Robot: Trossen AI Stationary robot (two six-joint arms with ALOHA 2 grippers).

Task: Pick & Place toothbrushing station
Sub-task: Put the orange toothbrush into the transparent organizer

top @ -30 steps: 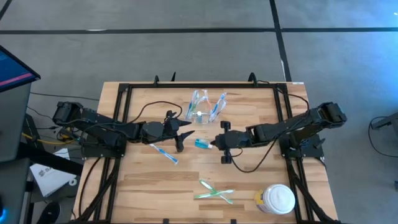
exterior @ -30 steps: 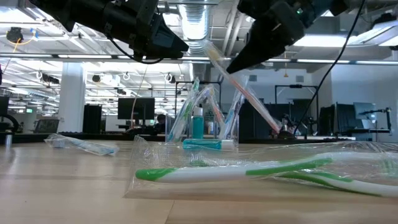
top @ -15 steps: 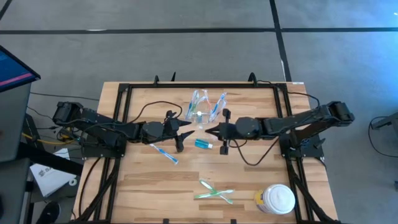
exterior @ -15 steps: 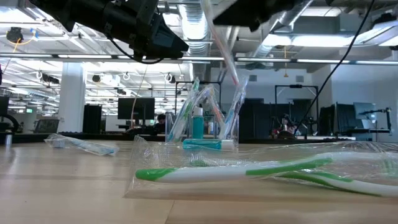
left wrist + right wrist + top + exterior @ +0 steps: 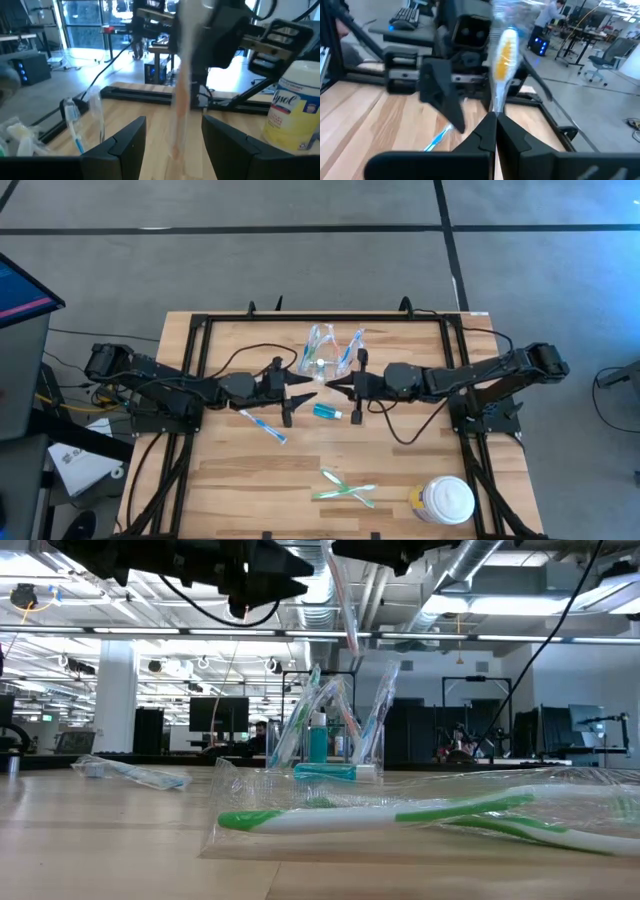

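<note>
Clear plastic, the holder [image 5: 330, 352] already keeps several brushes, the right gripper [image 5: 333, 387] pinches an orange-marked brush [image 5: 504, 47] just beside it, the left gripper [image 5: 312, 394] gapes empty nearby, and a blue brush [image 5: 262, 423], bottle [image 5: 327, 412] and 2 green brushes [image 5: 346, 489] remain out.

Left arm reaching in from table's left edge, left gripper [image 5: 308, 386] raised above table centre, fingers spread apart, right arm extended from right edge, right gripper [image 5: 334, 387] tip to tip with it, fingers pressed together on wrapped toothbrush [image 5: 501, 60]
</note>
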